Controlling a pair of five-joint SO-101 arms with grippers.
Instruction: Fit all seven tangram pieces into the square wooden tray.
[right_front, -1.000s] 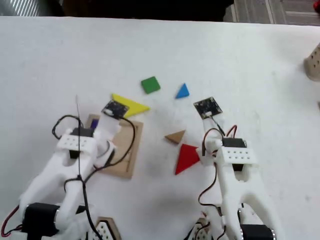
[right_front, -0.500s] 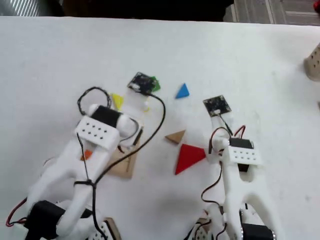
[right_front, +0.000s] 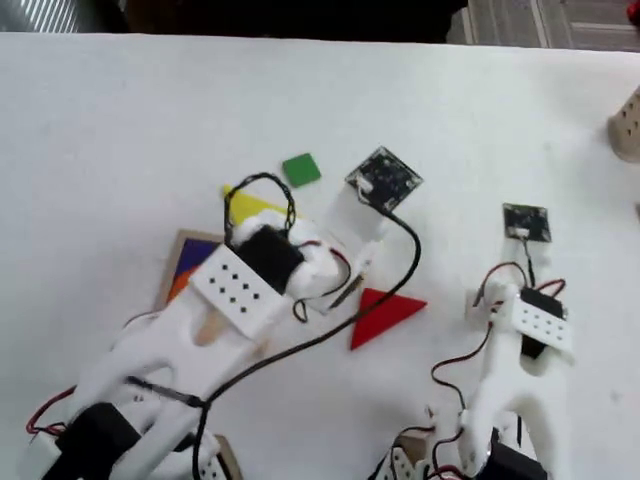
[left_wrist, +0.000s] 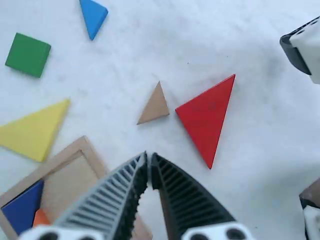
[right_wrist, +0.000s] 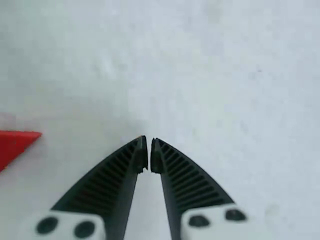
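Since pinched closed on nothing, must open left gripper (left_wrist: 149, 156) first; hovers just short of tan triangle (left_wrist: 155, 106), red triangle (left_wrist: 207, 115) beside that, wooden tray (left_wrist: 50, 166) near on other side with blue piece (left_wrist: 20, 212) and orange piece (left_wrist: 40, 218) in. Same closed, empty state at right gripper (right_wrist: 149, 142), over table (right_wrist: 200, 75) near red tip. Likely light, stiff, thin, slick; straddle two edges, pinch low, else may skid.
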